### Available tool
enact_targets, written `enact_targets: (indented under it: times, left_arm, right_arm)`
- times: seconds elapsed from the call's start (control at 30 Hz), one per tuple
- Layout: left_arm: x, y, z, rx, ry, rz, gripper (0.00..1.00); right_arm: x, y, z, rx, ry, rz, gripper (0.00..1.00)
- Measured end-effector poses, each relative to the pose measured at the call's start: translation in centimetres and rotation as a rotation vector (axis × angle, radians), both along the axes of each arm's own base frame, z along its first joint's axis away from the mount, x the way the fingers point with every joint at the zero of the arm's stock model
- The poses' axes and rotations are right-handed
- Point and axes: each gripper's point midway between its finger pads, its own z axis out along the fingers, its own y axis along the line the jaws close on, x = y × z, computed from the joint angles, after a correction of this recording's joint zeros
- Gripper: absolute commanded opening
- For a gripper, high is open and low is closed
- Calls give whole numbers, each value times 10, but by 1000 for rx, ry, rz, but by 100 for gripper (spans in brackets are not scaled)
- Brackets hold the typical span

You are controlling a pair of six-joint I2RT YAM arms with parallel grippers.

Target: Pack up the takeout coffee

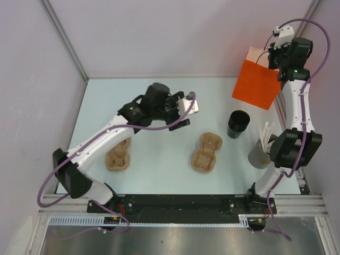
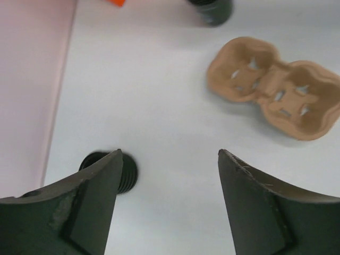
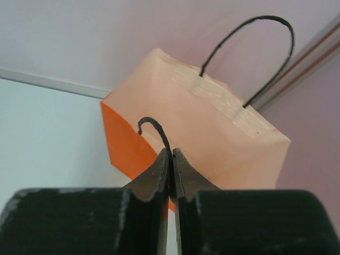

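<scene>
My left gripper (image 1: 183, 112) hovers open and empty over the middle of the table. In the left wrist view (image 2: 170, 155) a black ribbed cup (image 2: 127, 172) stands below it, half hidden behind the left finger, outside the jaws. That cup is hidden in the top view. A second black cup (image 1: 238, 123) stands at the right, also at the top edge of the left wrist view (image 2: 212, 8). My right gripper (image 1: 272, 57) is shut (image 3: 171, 162) on the near black cord handle (image 3: 156, 130) of the orange paper bag (image 1: 257, 79), (image 3: 212, 133), holding it up at the back right.
Two brown pulp cup trays lie on the table: one at centre right (image 1: 206, 153), (image 2: 276, 93), one at the left (image 1: 118, 158) partly under my left arm. A grey tub of white sticks (image 1: 260, 151) stands by my right arm. Walls close the left, back and right.
</scene>
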Motion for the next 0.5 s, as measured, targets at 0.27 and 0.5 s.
enact_targets:
  times: [0.27,0.5]
  left_arm:
    - [16,70,-3,16,-22,229,93]
    - [22,115,-6,27,-38,374,100]
  right_arm:
    - [6,52,-1,-46,-1,84,3]
    - [7,103,-1,-68,-4,162,0]
